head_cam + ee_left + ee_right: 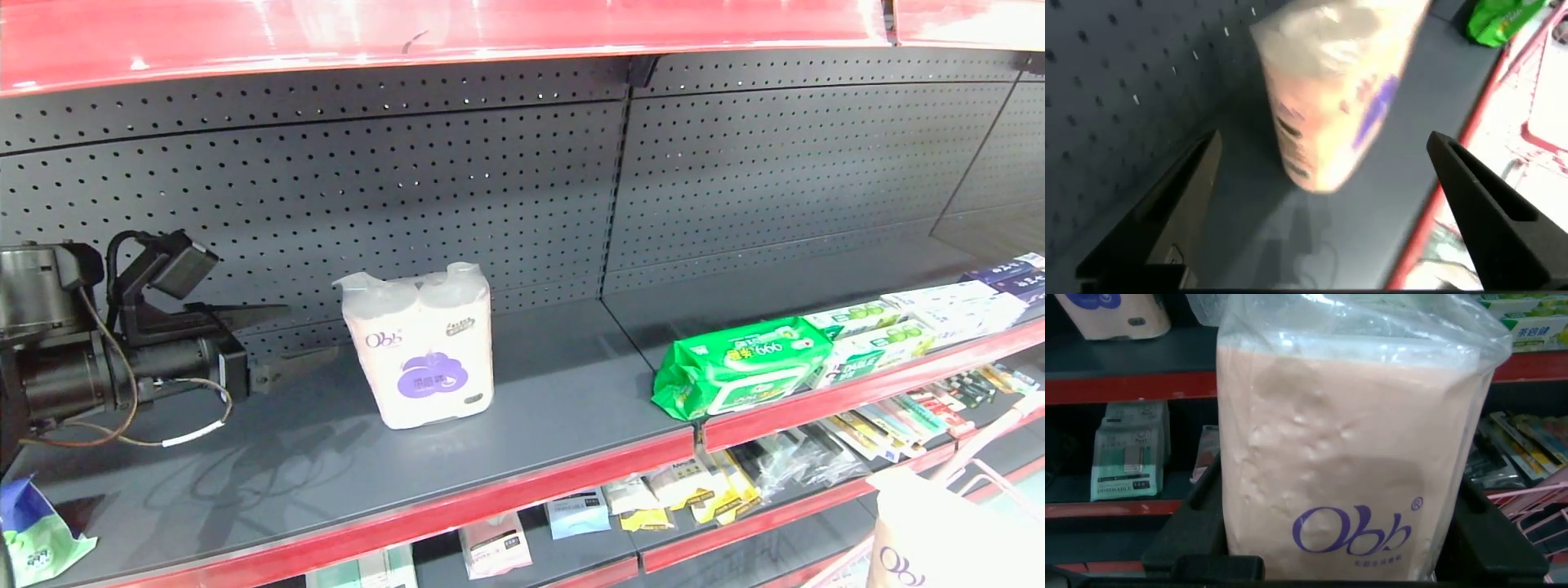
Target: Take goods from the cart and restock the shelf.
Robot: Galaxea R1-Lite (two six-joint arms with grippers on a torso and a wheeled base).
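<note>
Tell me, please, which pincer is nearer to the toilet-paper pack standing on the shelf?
Left. The left pincer is open over that shelf, just beside the toilet-paper pack; the right pincer is lower, out front, gripping a second pack.

Black left end effector (312, 331), grey wrist (65, 384), brownish cable (98, 443), possibly white-sleeved

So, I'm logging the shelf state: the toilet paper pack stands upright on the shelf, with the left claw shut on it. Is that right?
Not quite. The toilet paper pack does stand upright on the shelf, but the left claw is open, not shut on it. The left wrist view shows its fingers spread wide.
</note>
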